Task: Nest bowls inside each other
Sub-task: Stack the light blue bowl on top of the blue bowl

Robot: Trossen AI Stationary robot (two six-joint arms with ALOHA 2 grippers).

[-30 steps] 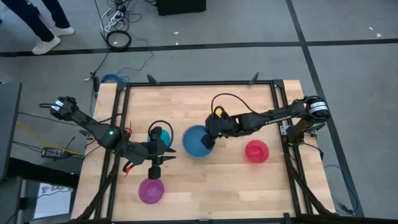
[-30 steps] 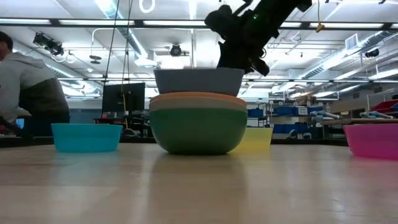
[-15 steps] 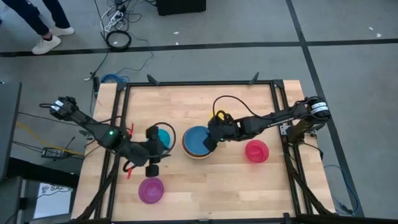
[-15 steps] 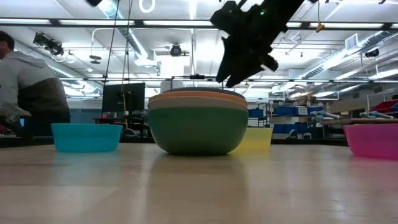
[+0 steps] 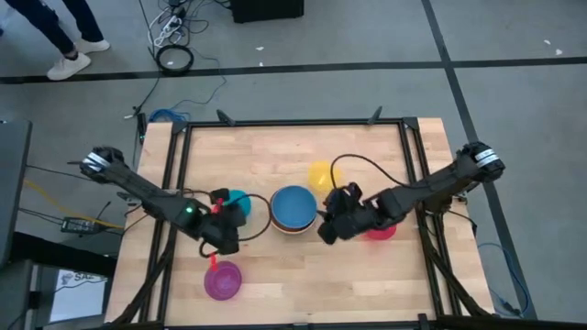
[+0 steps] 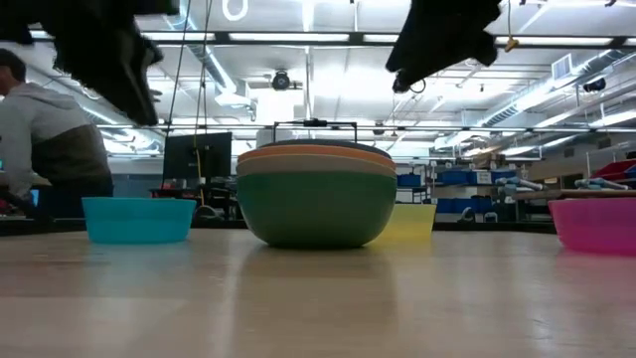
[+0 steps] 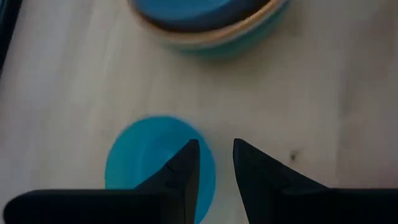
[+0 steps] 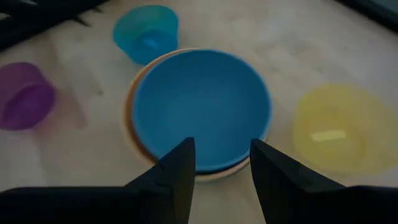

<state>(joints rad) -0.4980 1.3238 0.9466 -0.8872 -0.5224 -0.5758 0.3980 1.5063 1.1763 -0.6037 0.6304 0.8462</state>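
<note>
A stack of bowls (image 5: pixel 293 211) stands mid-table: a green one (image 6: pixel 316 207) at the bottom, an orange rim above it, a blue bowl (image 8: pixel 202 109) innermost. Standing alone on the wood are a teal bowl (image 7: pixel 149 165), a yellow bowl (image 5: pixel 319 173), a magenta bowl (image 5: pixel 223 280) and a red-pink bowl (image 5: pixel 380 229). My left gripper (image 7: pixel 216 163) hangs open above the teal bowl's rim on the stack's side. My right gripper (image 8: pixel 222 163) is open in the air on the near right of the stack, with nothing between its fingers.
The black frame rails (image 5: pixel 293 122) run round the wooden table. The red-pink bowl lies partly under my right arm (image 5: pixel 413 192). Bare wood lies along the near edge between the magenta bowl and the right rail. A person (image 6: pixel 45 139) is in the room behind.
My right gripper has let go of the blue bowl, which has dropped into the stack, and has swung away toward the table's near right. My left gripper has come down and tipped over the teal bowl.
</note>
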